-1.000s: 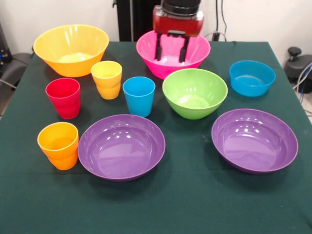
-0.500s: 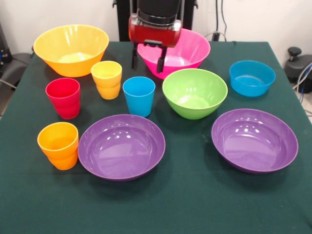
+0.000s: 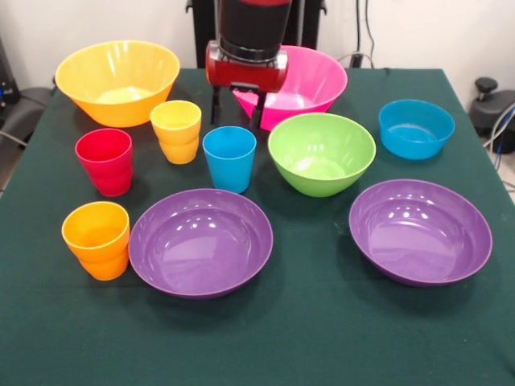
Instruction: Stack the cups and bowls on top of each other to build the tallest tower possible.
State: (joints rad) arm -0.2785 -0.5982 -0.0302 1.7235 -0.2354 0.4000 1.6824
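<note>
My gripper (image 3: 236,119) hangs open just above and behind the blue cup (image 3: 229,158), with its two black fingers (image 3: 216,108) spread about the cup's width and nothing between them. The yellow cup (image 3: 176,131) stands left of the blue one, the red cup (image 3: 105,161) further left, and the orange cup (image 3: 96,240) near the front left. The pink bowl (image 3: 310,80) sits behind my gripper, partly hidden by it. The orange-yellow bowl (image 3: 117,80) is at the back left, the lime green bowl (image 3: 321,153) at centre, the small blue bowl (image 3: 416,128) at right. All stand separately; nothing is stacked.
Two wide purple bowls (image 3: 201,241) (image 3: 420,231) lie at the front on the dark green tablecloth (image 3: 306,338). Cables and dark equipment show beyond the table's right edge.
My gripper has moved left from over the pink bowl and come down, and now hangs just above the blue cup. The cups and bowls have not moved.
</note>
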